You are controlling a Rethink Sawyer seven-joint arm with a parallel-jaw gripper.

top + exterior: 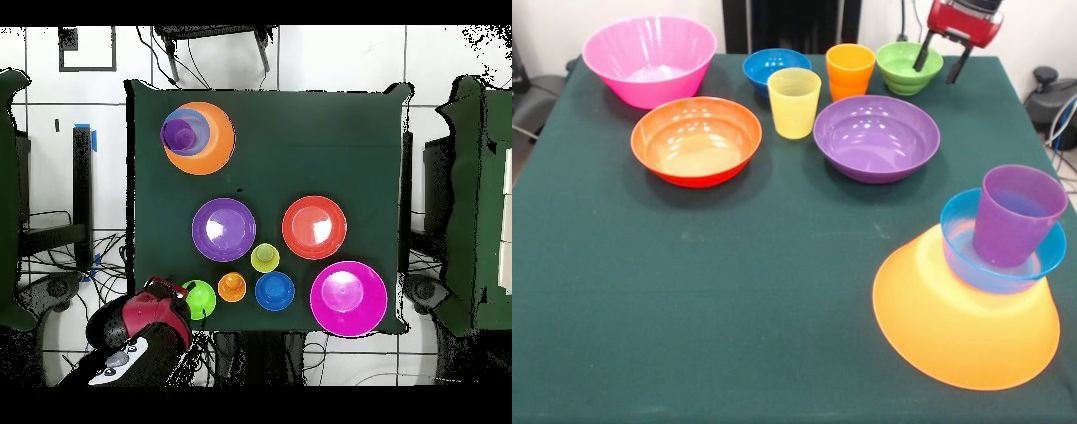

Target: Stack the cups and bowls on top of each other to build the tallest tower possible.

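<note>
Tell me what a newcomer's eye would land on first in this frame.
The tower at the table's near right corner: a big yellow-orange bowl upside down, a light blue bowl on it and a purple cup standing in that. Next, the large pink bowl at the far left, and the open gripper over the green bowl at the far right.

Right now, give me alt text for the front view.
An upturned yellow-orange plastic bowl carries a light blue bowl holding a purple cup. Across the green table, the robot's open hand hovers over a small green bowl among six loose pieces.
</note>
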